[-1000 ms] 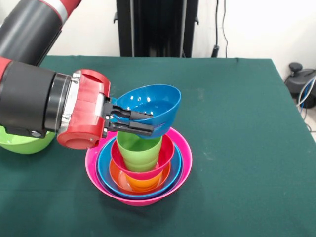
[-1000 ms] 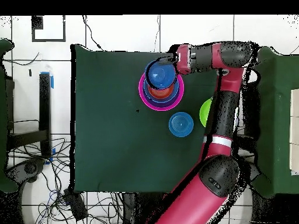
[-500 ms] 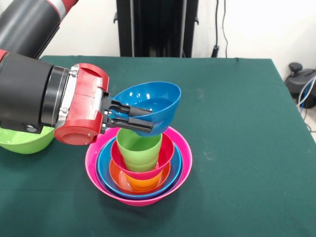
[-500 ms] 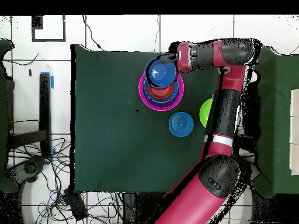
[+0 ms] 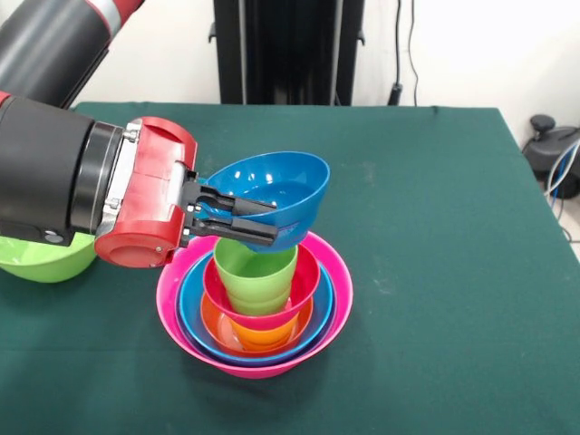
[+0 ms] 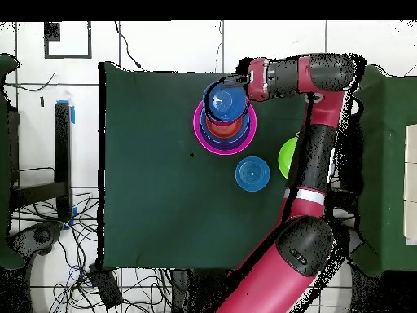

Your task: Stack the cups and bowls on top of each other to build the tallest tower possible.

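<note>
The pincer (image 5: 258, 225) is clamped on the rim of a blue bowl (image 5: 281, 195). One black finger (image 5: 237, 203) is inside the bowl and the other is under it, on the outside. The bowl is up in the air and tipped a little. It hangs right over the tower (image 5: 256, 304), just above the lime green cup (image 5: 255, 276) that sticks up from the middle. I cannot tell if the bowl touches the cup.

The tower sits on the green table (image 5: 435, 227). The big pink bowl (image 5: 331, 308) is on the outside. Inside it is a sky blue bowl (image 5: 192, 313), then an orange bowl (image 5: 258, 333), then a red-pink bowl (image 5: 306, 281), and the green cup stands in that one.

From the tower, the red and black arm (image 5: 82, 177) is at nine o'clock in the front view. Just below the arm, at the table's edge, a lime green bowl (image 5: 45, 258) peeks out.

From above, the held blue bowl (image 6: 226, 101) covers the twelve o'clock part of the tower (image 6: 225, 126). Another blue bowl (image 6: 252, 174) sits alone on the table at about five o'clock from the tower. The lime green bowl (image 6: 286, 157) is at three o'clock from that one, partly hidden by the arm (image 6: 313, 155).
</note>
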Available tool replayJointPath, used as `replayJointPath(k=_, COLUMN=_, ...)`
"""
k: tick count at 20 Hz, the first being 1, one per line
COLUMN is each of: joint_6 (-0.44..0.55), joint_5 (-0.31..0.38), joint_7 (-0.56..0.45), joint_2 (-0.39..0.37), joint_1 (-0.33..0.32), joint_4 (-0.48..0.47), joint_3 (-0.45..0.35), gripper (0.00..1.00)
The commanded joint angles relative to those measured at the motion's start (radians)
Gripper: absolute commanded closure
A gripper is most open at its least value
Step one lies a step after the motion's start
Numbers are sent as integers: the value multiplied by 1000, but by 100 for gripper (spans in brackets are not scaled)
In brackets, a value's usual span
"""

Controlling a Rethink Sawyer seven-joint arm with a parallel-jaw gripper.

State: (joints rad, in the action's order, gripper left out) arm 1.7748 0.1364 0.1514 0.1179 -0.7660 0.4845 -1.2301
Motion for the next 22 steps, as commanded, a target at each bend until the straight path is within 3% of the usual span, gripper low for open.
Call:
replayJointPath(k=1, joint_6=84, joint_5=50, joint_7=-147, joint_2=3, joint_1=41, joint_4=-49, joint_3=-1, gripper=100)
replayJointPath(k=22, joint_6=100, joint_5=104, joint_7=-175, joint_2=26, joint_1=40, joint_4=-90, joint_3=-52, gripper=100)
